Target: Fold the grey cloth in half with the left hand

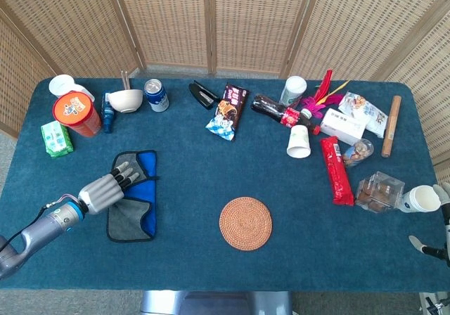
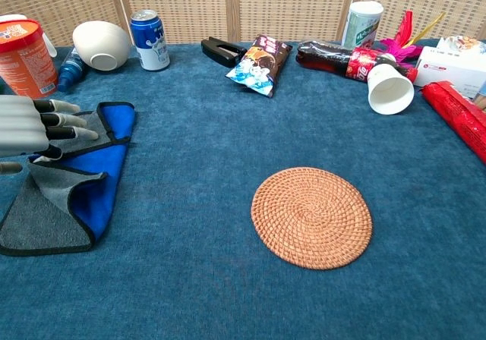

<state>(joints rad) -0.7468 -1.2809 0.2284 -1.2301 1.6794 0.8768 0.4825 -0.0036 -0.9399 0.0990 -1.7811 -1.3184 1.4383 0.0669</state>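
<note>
The grey cloth (image 1: 127, 221) with a blue inner face and black trim lies at the table's left front, partly doubled over so that a blue strip (image 2: 106, 177) shows along its right side. My left hand (image 1: 105, 188) reaches over its upper left part with the fingers stretched out flat. In the chest view my left hand (image 2: 23, 124) has its thumb out to the left, clear of the cloth. Only a small part of my right hand (image 1: 430, 247) shows at the head view's right edge, so how its fingers stand is unclear.
A round rattan coaster (image 1: 245, 223) lies right of the cloth. Behind the cloth stand an orange tub (image 1: 76, 113), a white bowl (image 1: 125, 100), a blue can (image 1: 156, 95) and a green packet (image 1: 56, 138). Snacks, cups and bottles crowd the back right.
</note>
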